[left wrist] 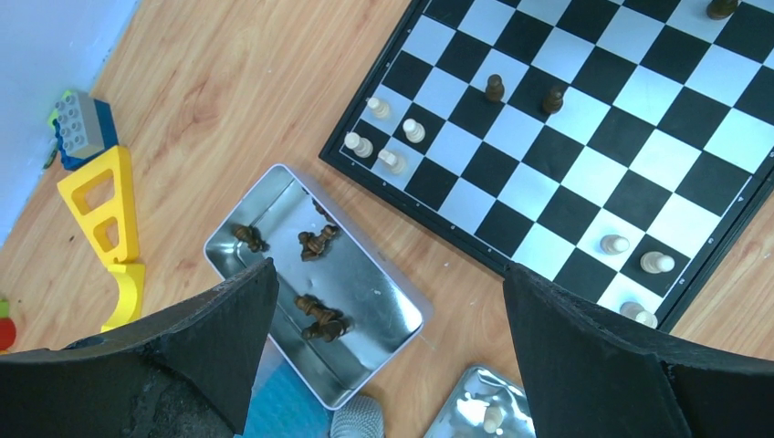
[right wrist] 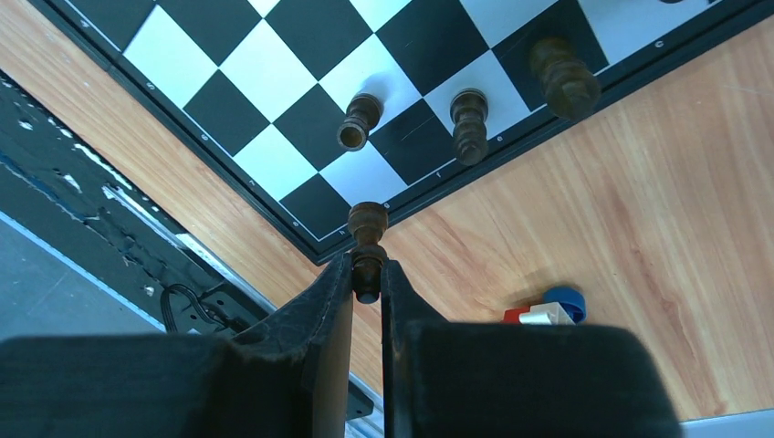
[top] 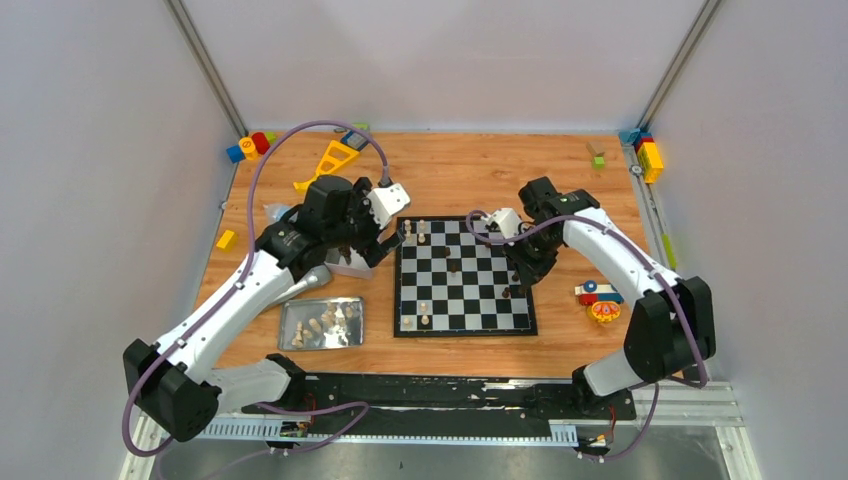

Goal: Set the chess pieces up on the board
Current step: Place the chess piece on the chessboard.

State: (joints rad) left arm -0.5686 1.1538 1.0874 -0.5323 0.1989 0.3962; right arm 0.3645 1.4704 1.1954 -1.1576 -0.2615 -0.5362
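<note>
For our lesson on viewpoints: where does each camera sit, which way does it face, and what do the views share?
Top: fixed above and behind the robot, looking down on the table; left arm and right arm show, the board between them.
Left wrist: on the left arm, looking down past the open left gripper at a tray of dark pieces and a board corner.
Right wrist: on the right arm, looking down along the right gripper, shut on a dark piece, at the board's edge.
Shared: all three show the board.
</note>
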